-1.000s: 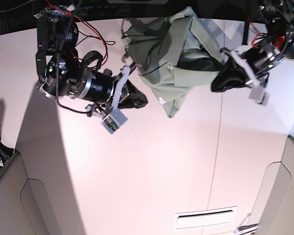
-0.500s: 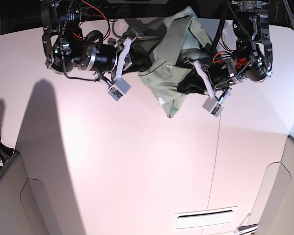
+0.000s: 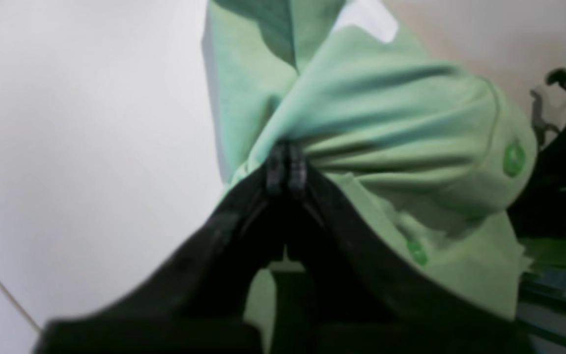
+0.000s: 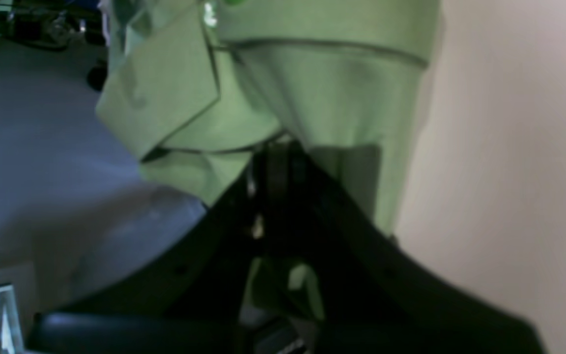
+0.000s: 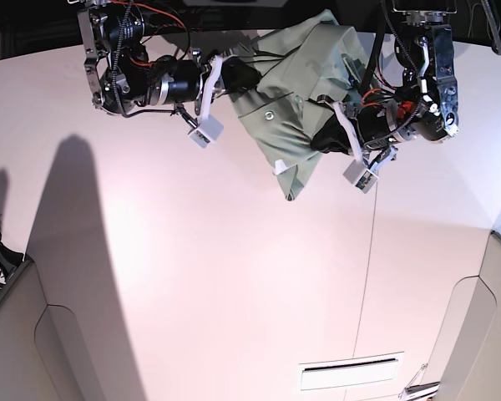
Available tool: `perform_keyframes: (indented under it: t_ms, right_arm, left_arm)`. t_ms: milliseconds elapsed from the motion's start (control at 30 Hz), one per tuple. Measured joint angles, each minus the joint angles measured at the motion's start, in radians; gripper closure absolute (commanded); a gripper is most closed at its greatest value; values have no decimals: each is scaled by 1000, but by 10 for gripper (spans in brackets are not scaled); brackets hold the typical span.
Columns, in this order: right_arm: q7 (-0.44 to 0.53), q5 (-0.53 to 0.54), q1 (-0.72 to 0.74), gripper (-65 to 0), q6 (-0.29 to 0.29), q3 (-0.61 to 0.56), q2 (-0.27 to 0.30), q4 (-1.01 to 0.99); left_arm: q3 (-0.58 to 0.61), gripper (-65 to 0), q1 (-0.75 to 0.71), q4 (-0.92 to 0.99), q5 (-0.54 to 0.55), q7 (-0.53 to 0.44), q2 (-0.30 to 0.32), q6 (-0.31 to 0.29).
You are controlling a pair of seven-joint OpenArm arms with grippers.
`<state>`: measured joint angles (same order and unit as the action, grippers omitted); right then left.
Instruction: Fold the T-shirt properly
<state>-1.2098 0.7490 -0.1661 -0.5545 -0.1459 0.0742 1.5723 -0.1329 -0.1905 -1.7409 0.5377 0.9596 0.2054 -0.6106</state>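
Left hand (image 3: 285,169) pinching T-shirt (image 3: 386,123) | right hand (image 4: 275,164) likewise | table (image 5: 234,267) beneath

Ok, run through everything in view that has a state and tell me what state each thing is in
T-shirt: bunched and crumpled, not folded, pinched on two sides.
Left gripper: jaws shut on a pinch of the T-shirt.
Right gripper: jaws shut on the T-shirt near a dark-seamed hem.
Table: bare pale surface under the T-shirt.

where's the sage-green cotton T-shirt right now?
Base view: the bunched sage-green cotton T-shirt lies at the white table's top centre, pinched between the right gripper and the left gripper.
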Motion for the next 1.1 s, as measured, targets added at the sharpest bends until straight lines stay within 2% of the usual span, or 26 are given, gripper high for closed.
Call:
perform_keyframes:
  t_ms: [167,633,700,867,1000,1100]
  right_arm:
    - [-3,4,0,0,0,0,0,0]
    - [-37,165,18,0,-3,-33,1,-6]
    - [-47,174,38,0,-3,-33,1,2]
    - [-154,228,113,0,-4,-33,4,76]
    - [-160,231,192,0,-27,-33,4,150]
    - [-140,226,280,0,-36,-33,5,159]
  left_arm:
    - [1,0,24,2,-5,-6,0,0]
    - [6,0,220,5,-18,-33,3,5]
    - [1,0,250,5,-15,-32,8,5]
    - [-27,0,254,-29,-10,-1,51,46]
    - [-81,0,252,-82,48,88,79,50]
    - [-134,0,225,-106,106,100,85,49]
